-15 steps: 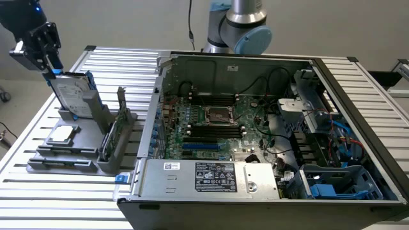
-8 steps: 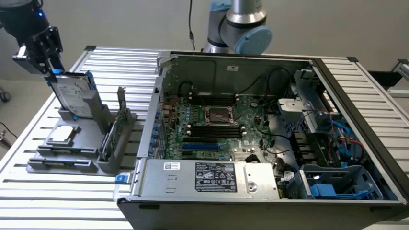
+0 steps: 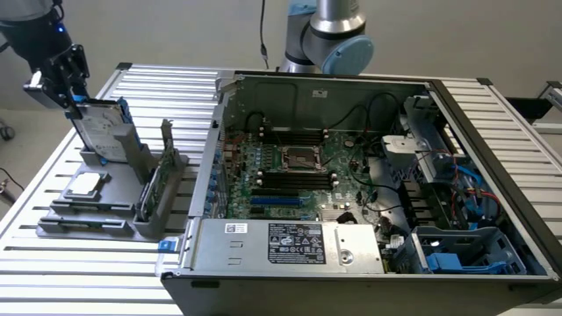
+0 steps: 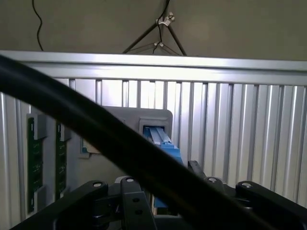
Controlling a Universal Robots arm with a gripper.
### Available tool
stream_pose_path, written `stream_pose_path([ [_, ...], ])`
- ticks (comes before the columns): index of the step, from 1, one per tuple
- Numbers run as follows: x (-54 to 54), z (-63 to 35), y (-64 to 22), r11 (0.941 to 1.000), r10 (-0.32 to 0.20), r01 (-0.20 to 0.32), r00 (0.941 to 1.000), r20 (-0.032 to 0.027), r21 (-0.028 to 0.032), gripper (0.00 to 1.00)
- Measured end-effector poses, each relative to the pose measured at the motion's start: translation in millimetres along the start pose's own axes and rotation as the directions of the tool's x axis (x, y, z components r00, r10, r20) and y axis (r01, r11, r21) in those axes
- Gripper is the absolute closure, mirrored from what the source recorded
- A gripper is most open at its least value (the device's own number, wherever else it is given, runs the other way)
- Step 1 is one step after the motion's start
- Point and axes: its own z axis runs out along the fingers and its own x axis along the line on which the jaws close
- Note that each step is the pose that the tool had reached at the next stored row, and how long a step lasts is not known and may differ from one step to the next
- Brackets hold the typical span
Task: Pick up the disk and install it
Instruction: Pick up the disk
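One open computer case (image 3: 325,89) sits on the bench (image 3: 52,263) beside a grey rack (image 3: 114,217) holding the disk (image 3: 101,128) upright. The disk is not yet in hand: the jaws stand apart at its top edge, and a firm grip likely needs squaring across its blue rails (image 4: 163,143).

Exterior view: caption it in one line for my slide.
Tool at the disk, upright in its grey holder beside the open computer case.

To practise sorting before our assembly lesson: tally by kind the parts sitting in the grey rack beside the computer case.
Disk: 1
Chip: 1
Upright card: 1
Green sticks: 2
Total: 5
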Motion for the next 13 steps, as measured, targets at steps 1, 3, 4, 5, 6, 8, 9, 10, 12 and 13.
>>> stream_pose_path([
  [1,0.0,1.3,0.0,1.0000,0.000,0.000,1.0000,0.0000,0.0001,0.52],
  [3,0.1,2.9,-0.1,1.0000,0.000,0.000,1.0000,0.0000,0.0001,0.52],
  [4,0.1,3.5,-0.1,1.0000,0.000,0.000,1.0000,0.0001,0.0002,0.52],
  [5,0.1,4.2,-0.1,1.0000,0.000,0.000,1.0000,0.0000,0.0001,0.52],
  [6,0.2,4.9,-0.1,1.0000,0.000,0.000,1.0000,0.0001,0.0001,0.52],
  [8,0.2,6.1,-0.2,1.0000,0.000,0.000,1.0000,0.0001,0.0001,0.52],
  [9,0.2,6.5,-0.1,1.0000,0.000,0.000,1.0000,0.0000,-0.0001,0.52],
  [10,0.2,6.6,-0.1,1.0000,0.000,0.000,1.0000,-0.0001,-0.0002,0.52],
  [12,0.2,6.7,-0.1,1.0000,0.000,0.000,1.0000,-0.0001,-0.0002,0.52],
  [13,0.2,6.8,-0.1,1.0000,0.000,0.000,1.0000,0.0001,0.0001,0.52],
])
